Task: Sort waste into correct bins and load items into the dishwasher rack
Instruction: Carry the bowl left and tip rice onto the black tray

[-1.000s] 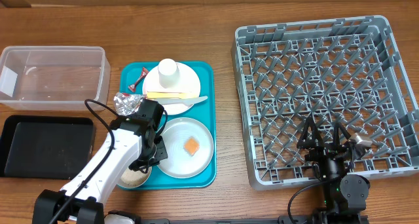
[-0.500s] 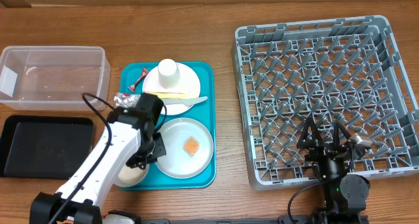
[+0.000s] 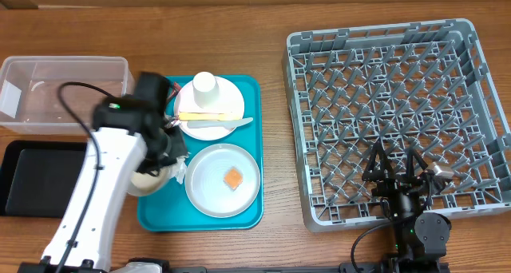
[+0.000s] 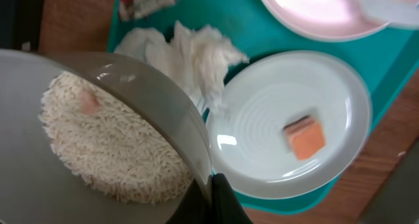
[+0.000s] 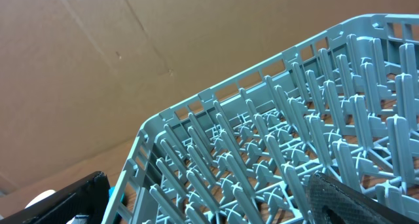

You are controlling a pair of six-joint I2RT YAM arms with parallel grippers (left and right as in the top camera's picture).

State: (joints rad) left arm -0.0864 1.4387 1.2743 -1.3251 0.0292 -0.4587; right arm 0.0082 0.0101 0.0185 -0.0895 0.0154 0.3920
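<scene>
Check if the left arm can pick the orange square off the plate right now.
Likely not: the left end effector is shut on the rice bowl at its rim. The orange square itself lies uncovered on its plate.

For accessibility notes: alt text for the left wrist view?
The left gripper pinches the rim of a bowl of white rice; beyond, on a teal tray, lie a crumpled napkin and a plate holding an orange square.

Lab test bench: a cardboard wall (image 5: 78, 47) is backing the wooden table (image 3: 271, 129) at 12 o'clock, robot arms (image 3: 84, 201) standing at 6 o'clock.
</scene>
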